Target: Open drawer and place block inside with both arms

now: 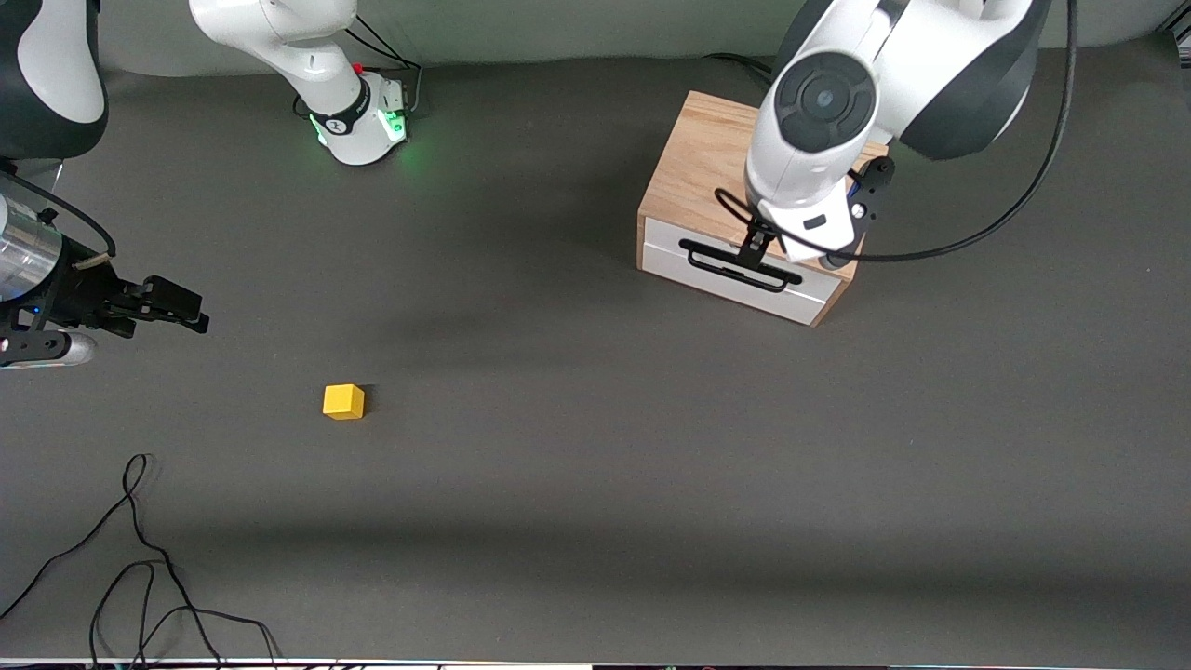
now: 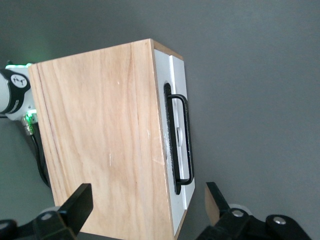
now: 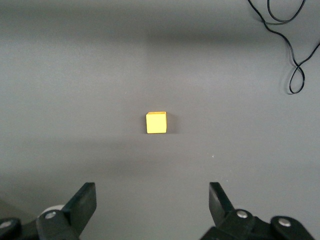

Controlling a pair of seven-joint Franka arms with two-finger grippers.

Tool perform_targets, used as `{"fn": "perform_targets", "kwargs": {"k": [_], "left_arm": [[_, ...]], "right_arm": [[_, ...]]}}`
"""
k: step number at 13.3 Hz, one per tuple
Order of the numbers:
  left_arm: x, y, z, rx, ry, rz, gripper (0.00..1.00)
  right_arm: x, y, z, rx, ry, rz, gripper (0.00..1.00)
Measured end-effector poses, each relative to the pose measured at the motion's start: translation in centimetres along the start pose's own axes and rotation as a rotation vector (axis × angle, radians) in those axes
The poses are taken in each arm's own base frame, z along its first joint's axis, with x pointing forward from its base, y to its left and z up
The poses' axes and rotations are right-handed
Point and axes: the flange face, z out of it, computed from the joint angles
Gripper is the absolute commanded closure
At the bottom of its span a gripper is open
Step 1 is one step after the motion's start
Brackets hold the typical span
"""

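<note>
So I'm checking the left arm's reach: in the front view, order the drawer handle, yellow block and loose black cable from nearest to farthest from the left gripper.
1. Drawer handle: directly under the open left gripper.
2. Yellow block: toward the right arm's end.
3. Black cable: nearest the front camera, past the block.

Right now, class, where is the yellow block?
The block sits on the table toward the right arm's end, nearer the front camera than the drawer.

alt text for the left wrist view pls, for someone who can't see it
The left gripper, fingers open, hangs over a light-wood cabinet on the dark table, straddling the cabinet's front edge. The closed drawer with white front panel shows its black wire handle, not yet gripped. A green-lit arm base sits at the frame edge.
</note>
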Motion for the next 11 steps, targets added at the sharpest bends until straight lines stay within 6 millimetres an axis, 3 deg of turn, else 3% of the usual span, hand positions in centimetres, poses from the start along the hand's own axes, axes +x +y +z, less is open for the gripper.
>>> {"fn": "perform_targets", "kwargs": {"k": [5, 11], "left_arm": [[-0.4, 3.3, 4.4, 0.034, -0.024, -0.031, 0.0], [-1.1, 5.1, 9.7, -0.013, -0.027, -0.054, 0.0]], "right_arm": [[0.0, 0.0, 0.0, 0.0, 0.0, 0.0, 0.0], [0.0, 0.0, -0.1, 0.0, 0.001, 0.0, 0.0]]}}
